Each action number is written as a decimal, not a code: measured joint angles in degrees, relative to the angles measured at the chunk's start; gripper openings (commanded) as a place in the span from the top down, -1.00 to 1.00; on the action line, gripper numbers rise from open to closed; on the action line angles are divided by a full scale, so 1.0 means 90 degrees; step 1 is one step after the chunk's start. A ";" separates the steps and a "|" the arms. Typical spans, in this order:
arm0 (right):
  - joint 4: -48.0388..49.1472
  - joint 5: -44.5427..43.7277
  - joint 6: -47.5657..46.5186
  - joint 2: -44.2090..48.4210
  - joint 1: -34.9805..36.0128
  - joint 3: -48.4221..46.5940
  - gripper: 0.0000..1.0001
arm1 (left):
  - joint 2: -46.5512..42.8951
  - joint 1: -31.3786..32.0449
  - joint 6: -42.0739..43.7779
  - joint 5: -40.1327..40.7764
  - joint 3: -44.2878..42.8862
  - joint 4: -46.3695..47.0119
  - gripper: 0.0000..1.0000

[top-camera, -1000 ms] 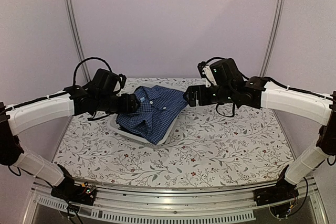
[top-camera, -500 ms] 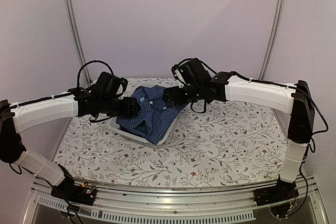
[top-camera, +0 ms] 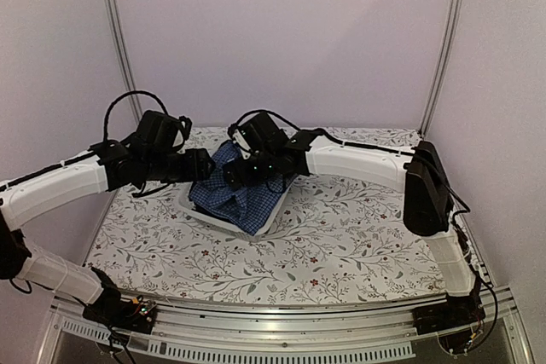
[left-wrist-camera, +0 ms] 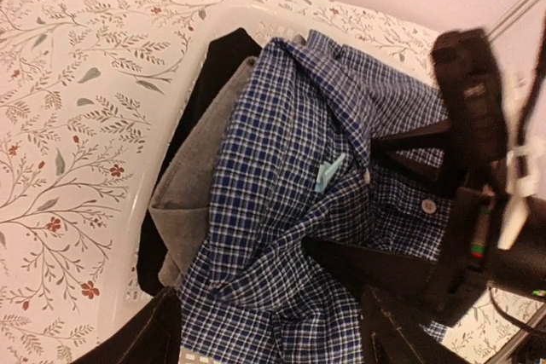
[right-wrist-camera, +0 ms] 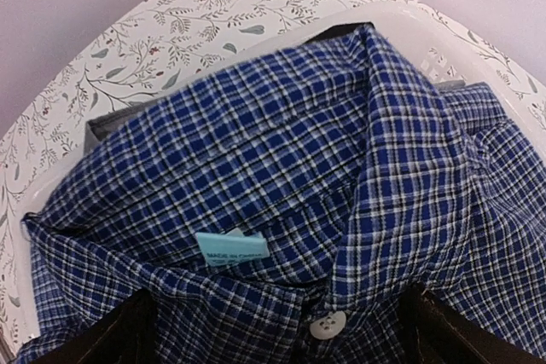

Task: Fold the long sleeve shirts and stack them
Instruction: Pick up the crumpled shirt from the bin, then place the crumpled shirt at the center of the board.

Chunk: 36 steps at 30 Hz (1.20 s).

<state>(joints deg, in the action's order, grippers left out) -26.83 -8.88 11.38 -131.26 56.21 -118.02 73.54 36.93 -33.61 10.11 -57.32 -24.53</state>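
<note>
A dark blue checked long sleeve shirt (top-camera: 249,200) lies crumpled on top of a pile in a white basket (top-camera: 194,213). Its collar, pale label (right-wrist-camera: 230,251) and a white button (right-wrist-camera: 328,326) face up. A plain grey shirt (left-wrist-camera: 192,176) is folded beneath it, over something black (left-wrist-camera: 217,66). My right gripper (right-wrist-camera: 281,343) is open, low over the collar, with a finger on either side of the button. My left gripper (left-wrist-camera: 273,334) is open above the checked cloth at the basket's left side, its fingers (left-wrist-camera: 145,334) wide apart. The right gripper (left-wrist-camera: 397,202) faces it.
The basket stands on a floral tablecloth (top-camera: 358,236) at the back left of the table. Its white rim (right-wrist-camera: 401,27) curves round the pile. Two metal posts (top-camera: 115,31) rise at the back corners before a plain wall.
The right arm has swung far left from the table's back middle, and its gripper is now down over the shirt collar. The left gripper has drawn slightly left, its jaws narrowing a little.
</note>
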 measured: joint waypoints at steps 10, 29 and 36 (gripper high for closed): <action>-0.0015 -0.0289 -0.0134 -0.0435 0.0010 -0.0308 0.77 | -0.0622 -0.0168 -0.0012 0.0265 -0.0036 -0.0158 -0.39; 0.0729 -0.0969 -0.0083 0.3546 -0.0306 0.1705 1.00 | -0.0255 -0.0313 0.0017 -0.0226 -0.0034 0.0100 -0.23; 0.1098 -0.1880 -0.0549 0.5010 -0.0784 0.1722 1.00 | 0.0053 -0.0316 0.0063 -0.0595 -0.0036 0.0345 -0.20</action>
<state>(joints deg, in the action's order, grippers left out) -16.95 -25.80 6.44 -86.17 49.15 -102.52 74.02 34.09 -33.04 4.75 -57.65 -21.43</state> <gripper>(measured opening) 0.029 0.604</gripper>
